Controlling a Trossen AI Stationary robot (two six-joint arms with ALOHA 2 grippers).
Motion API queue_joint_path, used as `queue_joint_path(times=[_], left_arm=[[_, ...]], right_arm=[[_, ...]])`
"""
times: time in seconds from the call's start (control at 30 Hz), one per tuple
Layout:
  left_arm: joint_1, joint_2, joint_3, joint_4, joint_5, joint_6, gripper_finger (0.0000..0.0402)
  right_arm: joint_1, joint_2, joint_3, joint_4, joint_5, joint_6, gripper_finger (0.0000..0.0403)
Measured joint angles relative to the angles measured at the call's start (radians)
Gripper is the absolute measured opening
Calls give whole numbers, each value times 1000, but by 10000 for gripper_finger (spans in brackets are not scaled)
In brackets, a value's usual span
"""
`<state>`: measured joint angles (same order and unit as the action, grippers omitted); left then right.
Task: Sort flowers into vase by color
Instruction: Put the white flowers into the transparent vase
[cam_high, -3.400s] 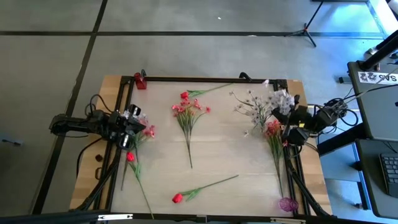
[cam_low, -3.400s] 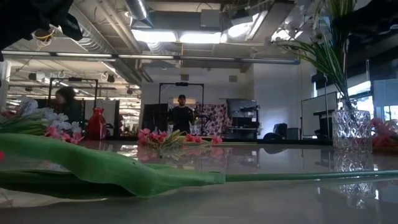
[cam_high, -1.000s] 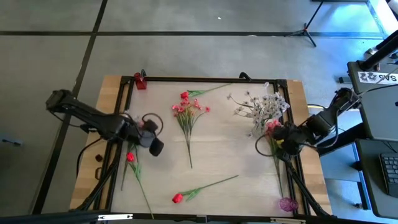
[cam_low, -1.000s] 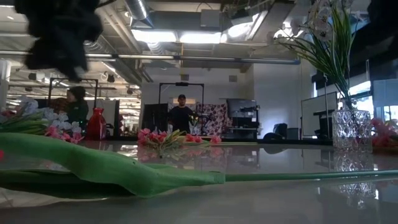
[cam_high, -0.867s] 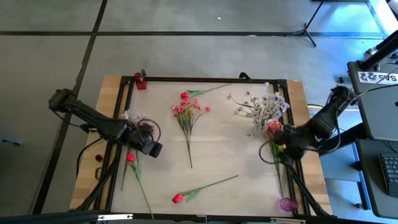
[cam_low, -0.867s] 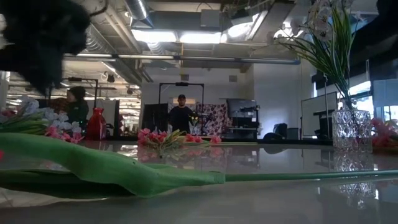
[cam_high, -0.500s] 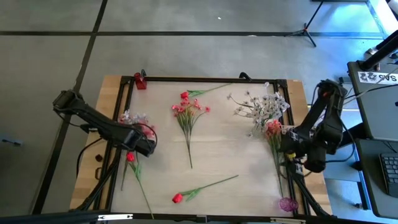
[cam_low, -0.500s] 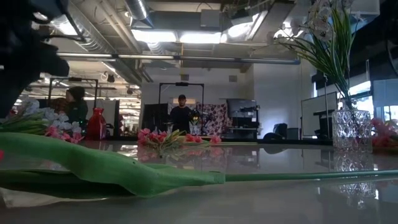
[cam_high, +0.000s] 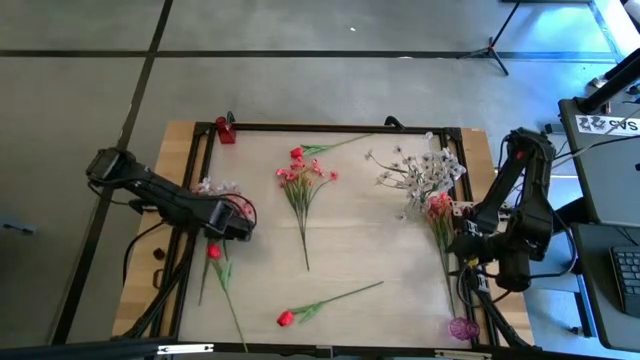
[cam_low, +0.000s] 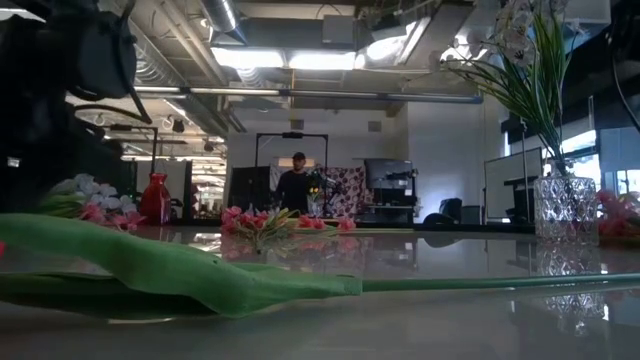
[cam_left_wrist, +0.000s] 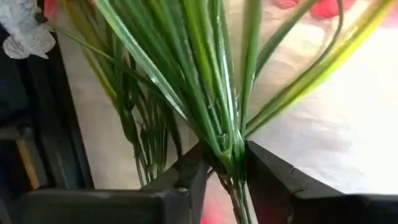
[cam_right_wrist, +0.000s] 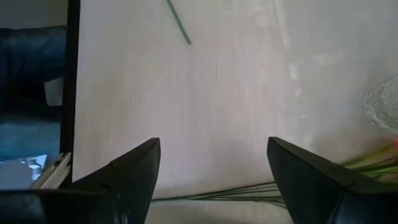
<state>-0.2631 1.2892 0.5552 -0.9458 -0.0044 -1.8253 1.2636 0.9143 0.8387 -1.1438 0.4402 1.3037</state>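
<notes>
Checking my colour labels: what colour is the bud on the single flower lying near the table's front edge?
Red, on a green stem: the single flower, clearest in the high view.

free: bare table (cam_high: 370, 250) between pink spray (cam_high: 302, 190) and right-edge stems | mid-front: red bud (cam_high: 286, 318) with slanting stem | left edge: bunch (cam_high: 215, 215), left gripper (cam_high: 240, 228) | right-front corner: vase (cam_high: 462, 327), probably glass
</notes>
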Motion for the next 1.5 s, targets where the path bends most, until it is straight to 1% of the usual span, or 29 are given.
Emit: queue_joint_path(times=[0.1, 0.23, 0.33, 0.43, 0.5, 0.6, 0.7, 0.77, 0.83, 0.93, 1.0, 1.07, 1.17, 1.23, 1.3, 1.4, 1.5], left_arm=[[-7, 0, 16, 2, -51, 34, 61], [-28, 0, 87, -2, -151, 85, 15], [-45, 0, 149, 24, -230, 167, 14], [-58, 0, 194, 117, -326, 276, 18], [-66, -1, 204, 229, -396, 375, 18], [-74, -1, 201, 450, -497, 551, 18], [-90, 16, 192, 723, -588, 785, 18], [-103, 43, 191, 897, -616, 941, 18], [-111, 80, 191, 1084, -625, 1084, 18], [-119, 162, 191, 1351, -633, 1287, 18], [-119, 230, 191, 1511, -606, 1407, 18], [-113, 306, 191, 1677, -563, 1492, 18], [-102, 424, 203, 1885, -509, 1572, 18], [-99, 502, 248, 1974, -495, 1633, 18], [-99, 569, 314, 2007, -483, 1705, 18], [-100, 663, 429, 2010, -458, 1779, 18], [-103, 727, 527, 2009, -401, 1819, 18]], right_arm=[[0, 12, 0, 1, -6, 0, 295], [0, 13, 0, 0, 6, 0, 295], [0, 13, 0, 16, 38, 1, 295], [0, 13, 0, 71, 78, 0, 295], [0, 13, 0, 103, 98, -11, 296], [-1, 13, 0, 133, 121, -27, 296], [-1, 14, 0, 164, 163, -30, 296], [-1, 24, 0, 181, 212, -41, 296], [-1, 43, 0, 215, 249, -69, 296], [-1, 84, 0, 277, 269, -131, 296], [-1, 120, 0, 324, 305, -167, 296], [-3, 153, 0, 370, 365, -187, 296], [-44, 203, 0, 418, 467, -176, 296], [-83, 233, 0, 450, 495, -157, 296], [-128, 265, 0, 502, 491, -185, 296], [-197, 316, 0, 620, 487, -305, 296], [-247, 342, -1, 771, 529, -465, 296]])
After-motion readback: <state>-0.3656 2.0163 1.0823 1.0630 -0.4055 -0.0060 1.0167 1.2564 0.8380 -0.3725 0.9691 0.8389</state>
